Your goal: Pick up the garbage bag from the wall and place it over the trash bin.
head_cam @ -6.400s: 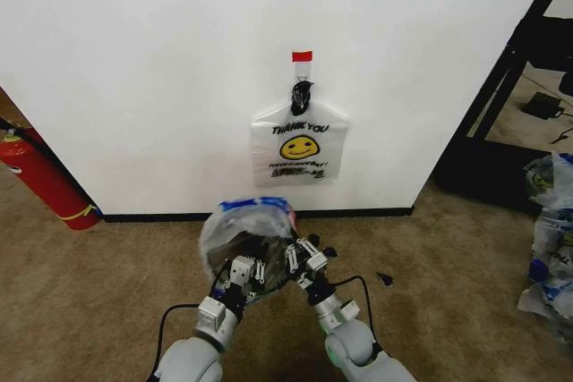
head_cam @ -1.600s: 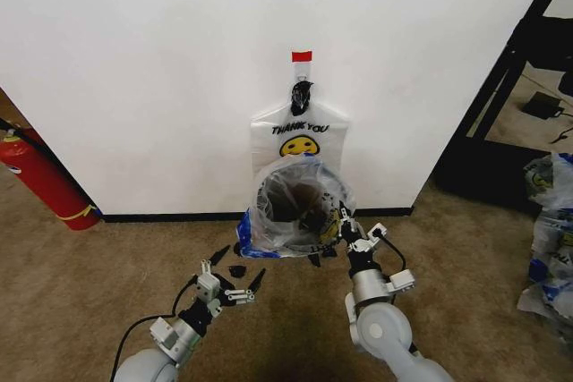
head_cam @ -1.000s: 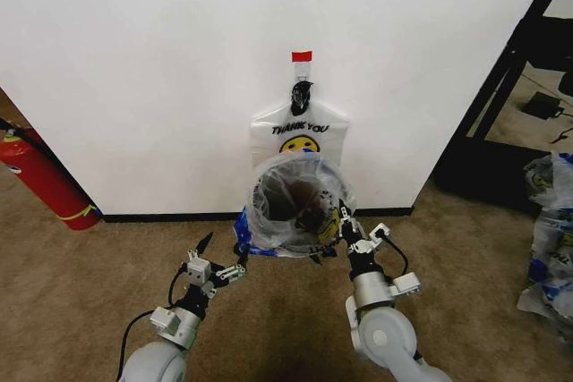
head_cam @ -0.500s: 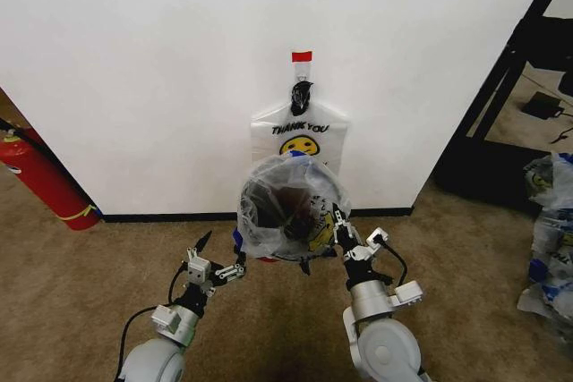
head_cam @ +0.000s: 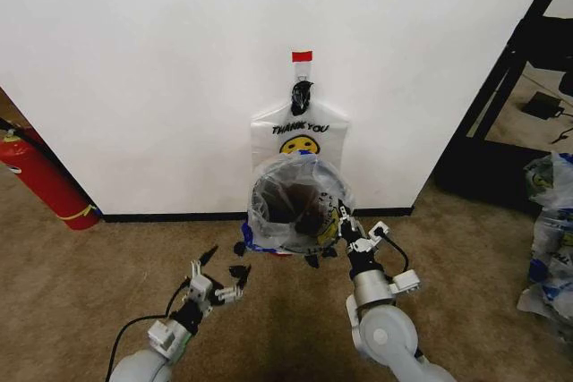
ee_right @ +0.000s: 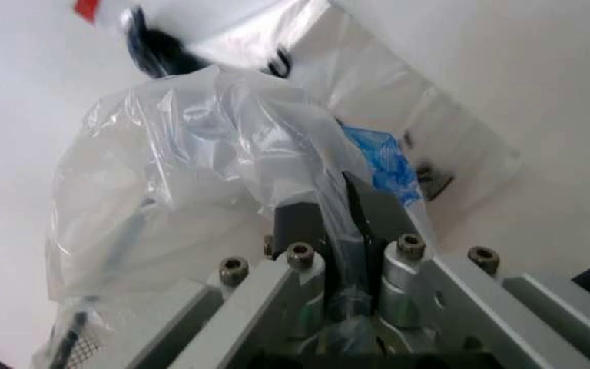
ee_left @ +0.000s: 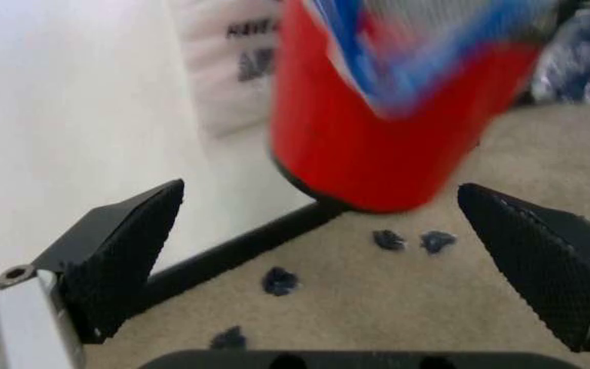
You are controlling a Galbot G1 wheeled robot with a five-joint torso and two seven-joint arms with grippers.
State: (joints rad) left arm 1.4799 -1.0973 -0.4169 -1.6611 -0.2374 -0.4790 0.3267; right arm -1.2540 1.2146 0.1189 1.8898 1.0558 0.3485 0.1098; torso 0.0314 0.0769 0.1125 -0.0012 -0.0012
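- White wall (head_cam: 161,69) with black baseboard (head_cam: 170,217) filled the background; beige carpet (head_cam: 81,284) below.
- Black shelving frame (head_cam: 501,87) stood past the wall's right edge; red fire extinguisher (head_cam: 40,176) leaned at the wall's far left.
- Flat stack of bags (head_cam: 299,145) with "THANK YOU" and yellow smiley hung on the wall from a hook under a red tape strip (head_cam: 302,56).
- The garbage bag (head_cam: 295,203), translucent, mouth open round, sat draped over the trash bin (ee_left: 377,146), directly in front of the hanging bags, near the baseboard. Blue print showed at its lower left edge.
- Bin's red base was visible in the left wrist view, bag plastic with blue print lying over its upper part; bin in the air above the carpet by the wall.
- Right gripper (head_cam: 343,222) was at the bag's right rim, fingers clamped on a fold of the plastic; right wrist view confirmed the film pinched between the pads (ee_right: 300,223).
- Left gripper (head_cam: 220,276) was in the air above the carpet, left of the bin and apart from it, jaws spread wide, holding nothing.
- Small dark scraps (ee_left: 280,280) lay on the carpet in front of the bin.
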